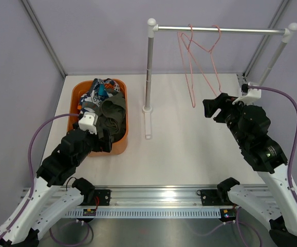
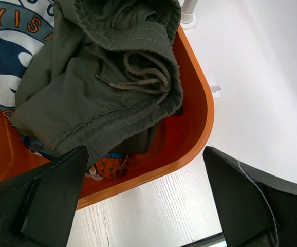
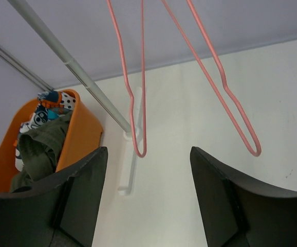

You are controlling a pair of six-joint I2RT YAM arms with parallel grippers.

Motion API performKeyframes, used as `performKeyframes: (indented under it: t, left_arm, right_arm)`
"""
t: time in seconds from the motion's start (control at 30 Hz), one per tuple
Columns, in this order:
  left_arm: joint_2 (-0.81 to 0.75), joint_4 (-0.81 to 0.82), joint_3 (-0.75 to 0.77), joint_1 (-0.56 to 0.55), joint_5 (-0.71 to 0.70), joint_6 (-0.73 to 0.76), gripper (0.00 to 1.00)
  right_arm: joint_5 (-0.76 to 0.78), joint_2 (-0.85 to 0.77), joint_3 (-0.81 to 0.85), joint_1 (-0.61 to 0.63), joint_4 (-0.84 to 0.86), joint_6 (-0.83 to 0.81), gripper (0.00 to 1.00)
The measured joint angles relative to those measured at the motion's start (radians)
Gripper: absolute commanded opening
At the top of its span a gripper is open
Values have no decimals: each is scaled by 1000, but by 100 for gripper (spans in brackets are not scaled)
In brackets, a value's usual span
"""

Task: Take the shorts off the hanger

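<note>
The olive-green shorts point(image 1: 112, 110) with a drawstring point(image 2: 143, 77) lie bunched in an orange basket point(image 1: 125, 103), on top of the printed shorts point(image 1: 94, 91). Both show in the left wrist view, olive point(image 2: 102, 77) over print point(image 2: 10, 56). Two bare pink wire hangers point(image 1: 192, 98) hang from the rail point(image 1: 241, 31) with nothing on them. My left gripper point(image 1: 103, 140) is open and empty over the basket's near right corner point(image 2: 200, 128). My right gripper point(image 1: 212, 107) is open and empty, just near of the hangers point(image 3: 143, 77).
The rail's left post point(image 1: 148, 67) stands on a white foot point(image 1: 148, 126) right of the basket; its right post point(image 1: 279, 51) is at the back right corner. Frame uprights and grey walls close in the table's back and sides.
</note>
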Motion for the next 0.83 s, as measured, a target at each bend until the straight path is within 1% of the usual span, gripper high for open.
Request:
performKeyframes:
  t: [0.03, 0.13, 0.17, 0.4, 0.57, 0.83]
  left_arm:
    - [0, 0, 0, 0, -1, 0, 99]
    - [8, 0, 0, 0, -4, 0, 99]
    - [12, 0, 0, 0, -5, 0, 99]
    - [25, 0, -6, 0, -5, 0, 99]
    - [26, 0, -11, 0, -5, 0, 99]
    - [26, 0, -11, 0, -6, 1, 99]
  right_arm:
    - [-2, -13, -26, 0, -1, 3, 78]
    - [-16, -39, -80, 0, -2, 11, 92]
    - [-25, -45, -92, 0, -2, 18, 99]
    - [-62, -93, -113, 0, 1, 45, 99]
    - [-84, -142, -160, 0, 15, 53, 100]
    - [-87, -175, -198, 0, 22, 55, 99]
